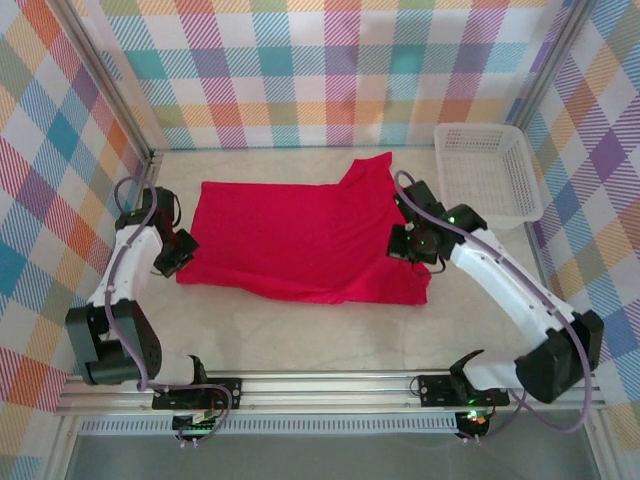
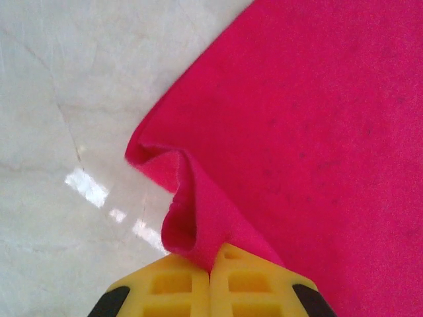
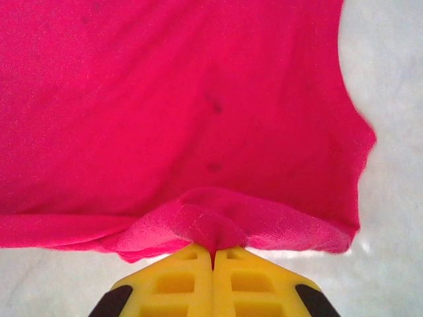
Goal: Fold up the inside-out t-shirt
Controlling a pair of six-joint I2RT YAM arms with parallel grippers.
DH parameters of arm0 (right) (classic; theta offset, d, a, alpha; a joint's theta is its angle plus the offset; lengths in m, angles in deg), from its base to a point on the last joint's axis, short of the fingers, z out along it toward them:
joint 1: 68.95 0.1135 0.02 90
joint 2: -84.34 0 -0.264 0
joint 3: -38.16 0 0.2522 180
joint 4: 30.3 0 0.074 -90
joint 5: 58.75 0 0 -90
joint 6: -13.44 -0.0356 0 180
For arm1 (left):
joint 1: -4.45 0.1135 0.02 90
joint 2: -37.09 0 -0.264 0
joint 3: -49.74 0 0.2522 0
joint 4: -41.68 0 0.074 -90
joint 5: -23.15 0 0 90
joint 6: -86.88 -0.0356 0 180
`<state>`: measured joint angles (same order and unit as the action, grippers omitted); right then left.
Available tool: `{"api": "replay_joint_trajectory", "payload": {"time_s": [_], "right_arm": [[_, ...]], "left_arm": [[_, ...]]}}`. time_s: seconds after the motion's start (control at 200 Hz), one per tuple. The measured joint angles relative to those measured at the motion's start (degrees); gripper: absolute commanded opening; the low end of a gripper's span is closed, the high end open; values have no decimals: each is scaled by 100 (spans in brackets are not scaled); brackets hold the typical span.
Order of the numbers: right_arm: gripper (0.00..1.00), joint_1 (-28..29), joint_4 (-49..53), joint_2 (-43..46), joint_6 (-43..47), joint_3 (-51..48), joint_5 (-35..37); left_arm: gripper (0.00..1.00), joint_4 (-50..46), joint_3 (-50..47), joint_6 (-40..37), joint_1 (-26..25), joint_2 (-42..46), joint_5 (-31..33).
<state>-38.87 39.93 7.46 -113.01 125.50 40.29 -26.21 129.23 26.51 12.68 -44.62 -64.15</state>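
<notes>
Nearest us in the top view, the rail point(image 1: 330, 385) carries both arm bases. The arms reach away from it, one up each side of the table point(image 1: 300, 335). The left gripper point(image 1: 172, 256) sits at the near-left corner of the shirt point(image 1: 300, 240), and the right gripper point(image 1: 412, 243) sits on its right edge. From that height we cannot read the jaws, but we do get the whole outline. The red shirt is spread out between the two grippers, its held edges lifted well off the table, with one sleeve pointing to the far right.

The wrist views give us the pinch close up. On the left wrist view, the left gripper point(image 2: 211, 264) has its yellow fingers point(image 2: 172, 287) pressed together. A ridge of the shirt point(image 2: 317, 132) runs down into the seam between them, so it is clenched on the cloth. The corner stands well off the pale, glinting table point(image 2: 66, 99).

On the right wrist view, the right gripper point(image 3: 213, 254) is likewise clamped tight. A bunched fold of the hem is caught between its fingers point(image 3: 251, 284). Beyond it the shirt point(image 3: 165, 99) spreads out, with two faint darker spots, and its edge curves in at the right.

Farther off in the top view, a white mesh basket point(image 1: 530, 200) stands in the far-right corner, near the sleeve but apart from it. Checked walls point(image 1: 300, 70) close the back.
</notes>
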Motion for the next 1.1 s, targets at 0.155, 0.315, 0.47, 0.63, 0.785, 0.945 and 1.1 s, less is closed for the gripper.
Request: {"api": "replay_joint_trajectory", "payload": {"time_s": [0.155, 0.315, 0.47, 0.63, 0.785, 0.945, 1.1], "right_arm": [[0, -348, -313, -673, 452, 595, -35], [0, -570, -483, -1375, 756, 1161, -168], [0, -743, -566, -2188, 957, 1722, -323], [0, -962, -577, -2940, 1082, 2223, -435], [0, -1117, -535, -3480, 1174, 2750, -514], [3, -1220, -455, -4092, 1196, 3407, -619], [41, -1290, -24, -4999, 1213, 4503, -785]], "left_arm": [[0, 7, 798, -79, -24, -734, 175], [0, -31, 1464, -127, -76, -1602, 291], [0, -260, 2214, -229, -181, -2522, 387], [0, -485, 2962, -251, -293, -3252, 468], [2, -686, 3650, -297, -407, -3827, 555], [27, -909, 4129, -409, -455, -4312, 599], [43, -1226, 4719, -549, -437, -4776, 772]]}}
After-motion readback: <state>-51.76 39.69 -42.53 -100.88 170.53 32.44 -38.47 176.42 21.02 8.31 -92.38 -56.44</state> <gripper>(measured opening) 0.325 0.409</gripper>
